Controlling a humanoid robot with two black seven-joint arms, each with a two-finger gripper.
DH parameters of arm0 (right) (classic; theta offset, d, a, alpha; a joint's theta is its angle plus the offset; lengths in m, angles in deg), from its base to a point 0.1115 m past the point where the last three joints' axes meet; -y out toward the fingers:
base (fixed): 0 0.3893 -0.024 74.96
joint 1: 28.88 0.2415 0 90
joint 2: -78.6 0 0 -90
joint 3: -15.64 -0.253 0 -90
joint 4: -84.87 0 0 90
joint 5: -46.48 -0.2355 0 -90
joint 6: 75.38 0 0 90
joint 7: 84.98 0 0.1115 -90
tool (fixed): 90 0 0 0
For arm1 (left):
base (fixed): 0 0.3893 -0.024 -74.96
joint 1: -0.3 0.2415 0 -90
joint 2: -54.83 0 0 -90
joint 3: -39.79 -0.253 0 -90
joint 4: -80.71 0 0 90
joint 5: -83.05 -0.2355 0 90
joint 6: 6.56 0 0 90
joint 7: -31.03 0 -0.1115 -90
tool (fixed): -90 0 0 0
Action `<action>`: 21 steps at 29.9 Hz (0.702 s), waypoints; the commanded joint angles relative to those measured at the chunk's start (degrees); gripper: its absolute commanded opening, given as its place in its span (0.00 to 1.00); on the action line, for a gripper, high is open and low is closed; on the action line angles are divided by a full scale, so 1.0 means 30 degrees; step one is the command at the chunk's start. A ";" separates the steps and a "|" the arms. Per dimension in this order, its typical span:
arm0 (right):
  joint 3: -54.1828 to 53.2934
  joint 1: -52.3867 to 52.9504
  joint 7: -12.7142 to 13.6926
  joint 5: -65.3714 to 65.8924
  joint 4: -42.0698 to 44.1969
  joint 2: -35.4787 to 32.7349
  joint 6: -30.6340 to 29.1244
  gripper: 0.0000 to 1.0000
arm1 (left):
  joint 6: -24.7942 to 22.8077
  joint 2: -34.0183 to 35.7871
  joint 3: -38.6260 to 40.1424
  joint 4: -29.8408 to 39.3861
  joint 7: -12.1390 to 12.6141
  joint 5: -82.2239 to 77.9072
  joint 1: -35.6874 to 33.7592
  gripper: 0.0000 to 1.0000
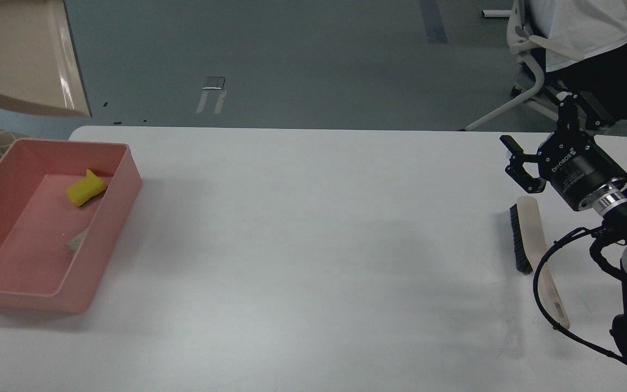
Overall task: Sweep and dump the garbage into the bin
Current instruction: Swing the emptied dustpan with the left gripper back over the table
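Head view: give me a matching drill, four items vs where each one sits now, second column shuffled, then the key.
Items:
1. Bright yellow sponge scrap
2. Beige plastic dustpan
3. Beige brush with black bristles
4. Pale beige crust-like wedge

Places:
A. Lying on the white table, just below the open right gripper
B. Raised at the top left corner, above the bin
C. Far end of the shallow pink plastic bin
D. Middle of the bin floor, by its right wall

Pairs: 1-C, 2-B, 3-A, 4-D
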 commanded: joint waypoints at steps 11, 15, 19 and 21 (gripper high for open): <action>-0.1070 -0.0065 -0.0290 0.0000 0.0294 -0.1031 0.0176 1.00 | 0.0000 -0.2561 -0.0274 0.5734 0.0000 0.0699 0.0021 0.21; -0.1363 0.0489 -0.0377 0.0000 0.0381 -0.1002 0.0526 1.00 | 0.0000 -0.4080 -0.0245 0.6994 0.0000 0.0699 0.0021 0.21; -0.1305 0.1749 -0.1869 -0.0029 0.1609 -0.0417 0.0703 1.00 | 0.0000 -0.5812 -0.0245 0.7436 0.0000 0.0669 0.0021 0.21; -0.1247 0.2567 -0.2367 -0.0029 0.2602 0.0108 0.0703 1.00 | 0.0000 -0.6514 -0.0274 0.7495 0.0000 0.0669 0.0079 0.21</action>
